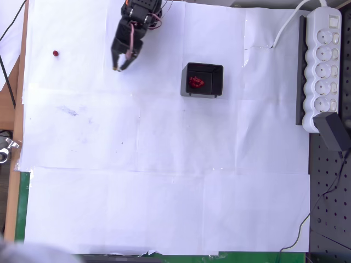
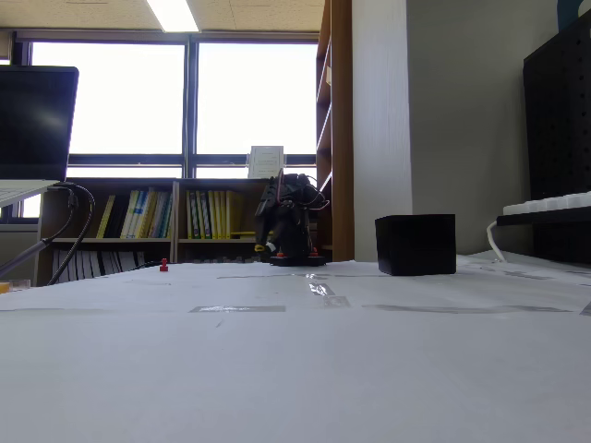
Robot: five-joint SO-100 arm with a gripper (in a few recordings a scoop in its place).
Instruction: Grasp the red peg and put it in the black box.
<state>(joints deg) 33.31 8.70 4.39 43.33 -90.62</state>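
Note:
The red peg [image 1: 55,53] is a tiny dark-red dot on the white paper at the far left of the overhead view. In the fixed view the peg [image 2: 163,266] stands upright, left of the arm. The black box [image 1: 202,80] sits right of centre, with a lumpy red heap [image 1: 196,82] on its floor. My gripper [image 1: 121,65] hangs at the back, between peg and box, pointing down. Its fingers look slightly open with nothing held. From the fixed view the box [image 2: 416,245] stands right of the folded arm [image 2: 288,223].
White paper sheets [image 1: 164,181] cover the table. A white power strip [image 1: 323,66] and a black adapter [image 1: 334,131] lie along the right edge on a black pegboard. The paper's left edge meets a wooden strip [image 1: 16,137].

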